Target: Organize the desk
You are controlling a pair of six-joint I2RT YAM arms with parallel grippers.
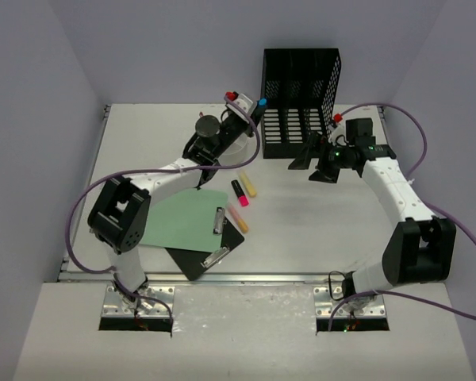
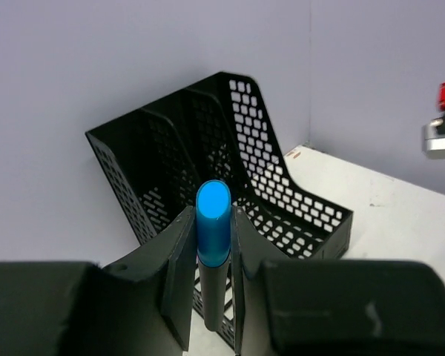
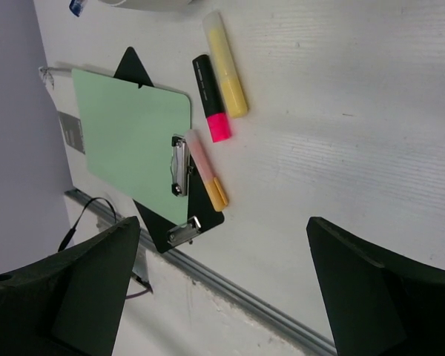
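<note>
The desk (image 1: 317, 238) was seen spread beneath both arms, its silver rail (image 1: 254, 278) along the near edge. Nearest, a black clipboard (image 1: 209, 260) was partly covered by a green clipboard (image 1: 182, 221). An orange highlighter (image 1: 239, 221), a pink highlighter (image 1: 239, 193) and a yellow highlighter (image 1: 248, 186) were laid just beside them. Farther on, the right gripper (image 1: 313, 165) was held with jaws wide apart, nothing between them. The left gripper (image 1: 252, 109) was clamped on a blue-capped marker (image 2: 213, 215), near the black mesh file rack (image 1: 301, 87) at the back.
</note>
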